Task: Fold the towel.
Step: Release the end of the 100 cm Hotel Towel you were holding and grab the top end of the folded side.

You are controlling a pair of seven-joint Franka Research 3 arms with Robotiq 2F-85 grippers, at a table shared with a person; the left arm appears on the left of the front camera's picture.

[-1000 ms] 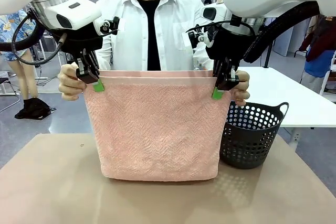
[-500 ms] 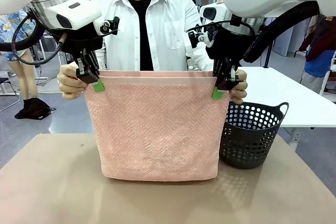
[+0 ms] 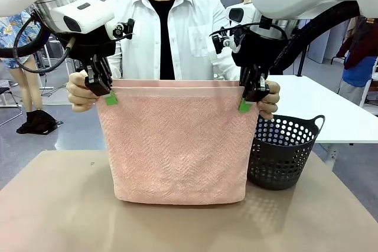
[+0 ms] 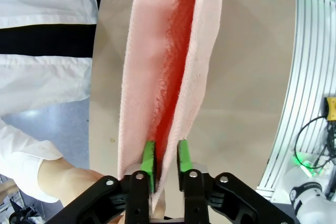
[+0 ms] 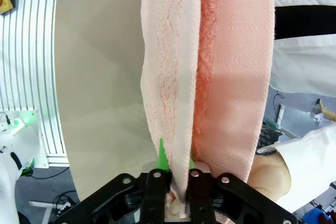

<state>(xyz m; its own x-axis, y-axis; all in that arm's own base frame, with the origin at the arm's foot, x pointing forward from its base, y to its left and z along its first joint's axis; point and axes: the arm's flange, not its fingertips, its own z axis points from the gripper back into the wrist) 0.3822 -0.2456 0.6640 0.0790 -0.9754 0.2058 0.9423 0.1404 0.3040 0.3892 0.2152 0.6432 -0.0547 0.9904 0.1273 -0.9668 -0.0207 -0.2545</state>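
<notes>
**Robot and person hold a pink towel point(image 3: 177, 146) doubled between them, above the table point(image 3: 53, 210)**

From the left: the left gripper point(image 3: 110, 95) has its pads pressed onto the top corner of the near layer, and a person's hand point(image 3: 80, 91) just behind it holds the far layer. The towel hangs straight down from the fingers. We cannot tell whether its bottom fold touches the table. The right gripper point(image 3: 244, 104) pinches the other near corner, with a second hand point(image 3: 269, 100) just behind it. A dark basket point(image 3: 284, 151) stands below and beyond that hand. We judge the cloth light, soft and limp, with a nap that will not slip easily. It keeps no shape of its own, so the top corners, kept level and taut, look like the places to hold it.
</notes>
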